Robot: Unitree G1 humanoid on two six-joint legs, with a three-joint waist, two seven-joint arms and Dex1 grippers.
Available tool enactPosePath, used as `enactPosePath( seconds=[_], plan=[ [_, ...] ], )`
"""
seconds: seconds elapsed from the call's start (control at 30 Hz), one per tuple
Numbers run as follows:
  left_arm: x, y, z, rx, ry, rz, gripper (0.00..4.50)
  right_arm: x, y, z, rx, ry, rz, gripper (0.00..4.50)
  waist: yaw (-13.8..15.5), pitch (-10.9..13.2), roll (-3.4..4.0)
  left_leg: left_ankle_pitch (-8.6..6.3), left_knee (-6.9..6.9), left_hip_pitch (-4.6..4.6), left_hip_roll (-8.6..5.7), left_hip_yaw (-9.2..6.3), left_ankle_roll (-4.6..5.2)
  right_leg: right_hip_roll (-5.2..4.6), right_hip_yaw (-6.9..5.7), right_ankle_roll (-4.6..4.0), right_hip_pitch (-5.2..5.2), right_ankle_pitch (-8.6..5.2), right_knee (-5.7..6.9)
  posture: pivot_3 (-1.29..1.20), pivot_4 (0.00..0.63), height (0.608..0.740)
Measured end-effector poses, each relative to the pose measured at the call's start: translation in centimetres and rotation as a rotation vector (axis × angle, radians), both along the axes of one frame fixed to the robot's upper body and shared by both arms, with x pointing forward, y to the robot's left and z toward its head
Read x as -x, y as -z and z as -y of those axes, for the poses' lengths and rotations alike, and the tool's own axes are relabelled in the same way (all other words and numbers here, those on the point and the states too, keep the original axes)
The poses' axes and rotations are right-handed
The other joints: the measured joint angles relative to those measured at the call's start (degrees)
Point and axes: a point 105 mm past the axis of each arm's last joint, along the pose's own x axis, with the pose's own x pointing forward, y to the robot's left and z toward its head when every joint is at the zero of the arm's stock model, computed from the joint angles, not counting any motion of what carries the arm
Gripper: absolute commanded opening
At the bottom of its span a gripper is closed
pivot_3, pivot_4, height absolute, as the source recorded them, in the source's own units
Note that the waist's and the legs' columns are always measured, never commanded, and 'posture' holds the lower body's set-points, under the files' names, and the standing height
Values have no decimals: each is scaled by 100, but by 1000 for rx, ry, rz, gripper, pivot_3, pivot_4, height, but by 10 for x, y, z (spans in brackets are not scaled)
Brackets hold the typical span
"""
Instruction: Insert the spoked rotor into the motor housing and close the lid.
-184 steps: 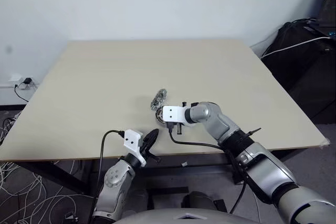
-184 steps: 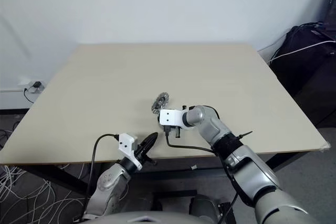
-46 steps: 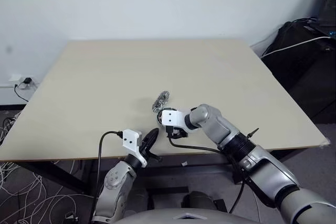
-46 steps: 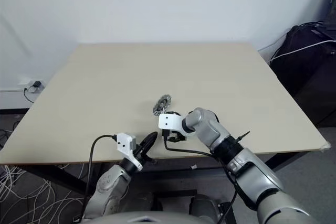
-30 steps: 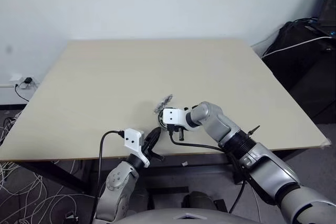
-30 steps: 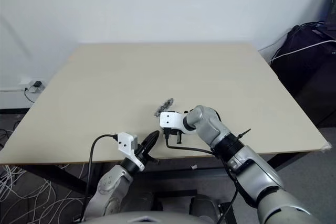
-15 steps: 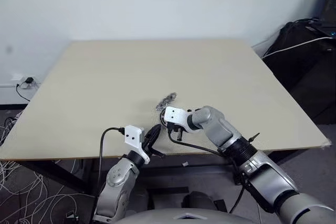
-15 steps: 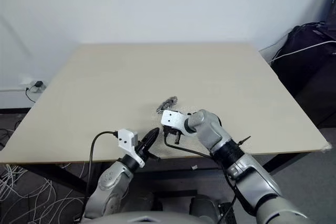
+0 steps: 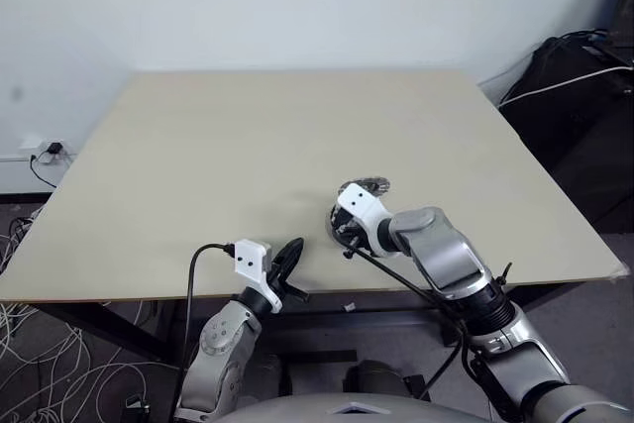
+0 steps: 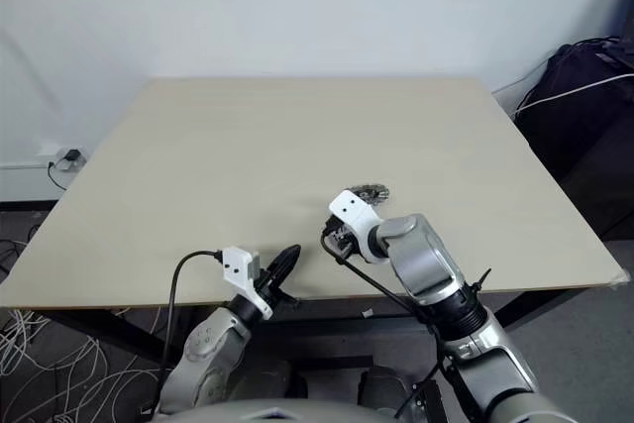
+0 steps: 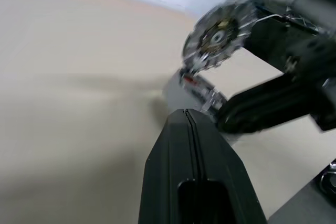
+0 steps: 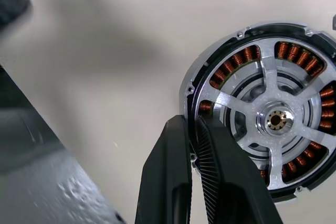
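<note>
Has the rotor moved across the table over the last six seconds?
Yes. The rotor, gripped at its rim by the right gripper, has shifted to the robot's right along the table, toward its right edge.

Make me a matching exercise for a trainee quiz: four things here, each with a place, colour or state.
1 left gripper
2 right gripper
3 rotor
4 bag

A silver spokes over copper coils
B shut, empty
C right of the table
D clamped on a rim

Pairs: 1-B, 2-D, 3-A, 4-C
</note>
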Motion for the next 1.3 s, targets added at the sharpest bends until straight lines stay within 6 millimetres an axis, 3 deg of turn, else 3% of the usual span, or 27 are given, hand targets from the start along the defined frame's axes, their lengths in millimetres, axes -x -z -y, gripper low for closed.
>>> enactPosePath(
  seconds=[0.3,0.63,0.9,1.2,1.23,1.3],
  plan=[
    [4,3,-1,-1,13,-7,0,7,1,-25,-120,189,-131,8,-43,0,2,0,0,-2,-3,0,0,8,-4,1,1,0,2,0,0,740],
    [-1,12,-6,-4,-7,-23,0,-2,-2,-36,-222,377,-217,8,-85,0,6,2,0,-2,-4,1,-2,32,-5,3,1,1,4,0,0,740],
    [-2,15,-5,-1,4,-21,0,0,1,-51,-257,386,-260,8,-161,0,7,4,0,0,-4,2,-3,37,-5,3,5,1,5,0,0,740],
    [1,18,-7,-3,1,-28,0,2,8,-55,-252,378,-300,2952,-257,-3,11,5,0,12,-1,3,-5,40,-3,5,13,2,11,0,0,740],
    [2,18,-9,-5,-6,-28,0,2,7,-55,-259,377,-295,3202,-265,-3,10,5,0,13,0,2,-5,41,-4,5,13,2,11,0,0,740],
    [1,18,-15,-10,-23,-28,0,0,3,-59,-293,353,-277,3202,-273,-4,12,6,0,13,0,2,-5,41,-3,5,12,2,12,0,0,740]
  ],
)
